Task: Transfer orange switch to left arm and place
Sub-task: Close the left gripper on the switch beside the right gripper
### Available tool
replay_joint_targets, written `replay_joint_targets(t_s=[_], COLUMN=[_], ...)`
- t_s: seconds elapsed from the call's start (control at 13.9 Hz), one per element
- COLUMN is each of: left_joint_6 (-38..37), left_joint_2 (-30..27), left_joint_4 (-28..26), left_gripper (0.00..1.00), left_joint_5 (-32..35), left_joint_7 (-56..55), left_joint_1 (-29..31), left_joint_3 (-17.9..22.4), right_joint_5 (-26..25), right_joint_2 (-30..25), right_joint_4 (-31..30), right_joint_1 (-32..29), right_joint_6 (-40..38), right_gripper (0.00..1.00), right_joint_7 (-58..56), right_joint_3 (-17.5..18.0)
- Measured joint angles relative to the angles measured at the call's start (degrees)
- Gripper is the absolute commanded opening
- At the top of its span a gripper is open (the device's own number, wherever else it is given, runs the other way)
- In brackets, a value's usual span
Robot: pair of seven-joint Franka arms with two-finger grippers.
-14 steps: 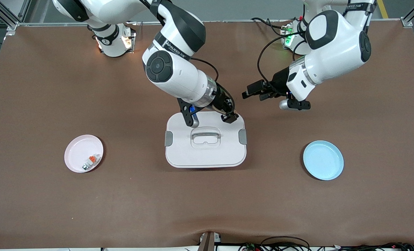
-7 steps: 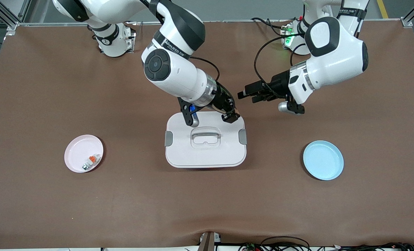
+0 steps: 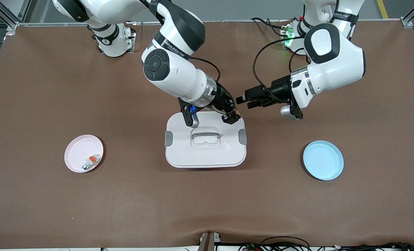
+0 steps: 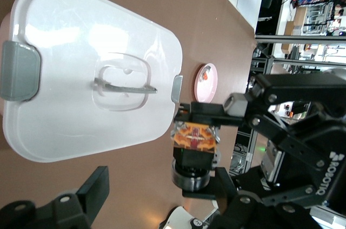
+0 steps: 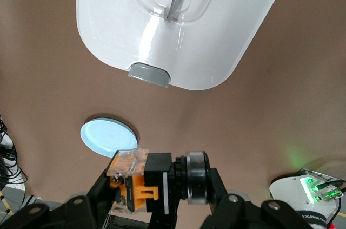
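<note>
Brown matting covers the table (image 3: 123, 209) where two white Franka arms meet above a white box (image 3: 205, 155) with grey side latches and a recessed handle in its lid. The right arm, reaching from its base toward the table's middle, holds its right gripper (image 3: 229, 117) over the box lid's corner at the left arm's end, on the edge nearest the robots' bases. Its fingers are clamped on the orange switch (image 5: 135, 187), a small dark part with an orange band and a patterned face, seen held clear of the lid in both wrist views. The left gripper (image 3: 244, 100) hangs over bare matting just beside that same corner, its fingers spread apart and pointing toward the switch (image 4: 193, 138), close to it but not touching. A pink plate (image 3: 75, 153) sits toward the right arm's end of the table and carries a whitish-grey part with an orange cap (image 3: 91, 160). A blue plate (image 3: 323, 160) lies toward the left arm's end, well apart from the box.
</note>
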Motion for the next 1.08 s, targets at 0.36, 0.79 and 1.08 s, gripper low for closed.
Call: replay_joint_targets(t_s=[0.36,0.79,1.08], left_joint_6=[1.03,3.91,7.84], left_joint_2=[0.51,1.26,2.76], left_joint_4=[0.06,0.06,0.13], left_gripper=[0.86,0.83,0.54], left_joint_5=[-2.07,-6.43,-8.93], left_joint_7=[0.52,3.05,5.02], left_joint_1=[-0.05,-0.48,-2.61], left_joint_3=[-0.74,-1.59,-1.90], right_joint_5=[0.06,0.09,0.09], right_joint_2=[0.11,0.17,0.19], right_joint_4=[0.00,0.00,0.00], right_joint_1=[0.00,0.00,0.01], right_joint_6=[0.04,0.93,1.11], right_gripper=[0.00,0.00,0.00], right_joint_7=[0.18,0.28,0.30], right_joint_3=[0.00,0.00,0.00])
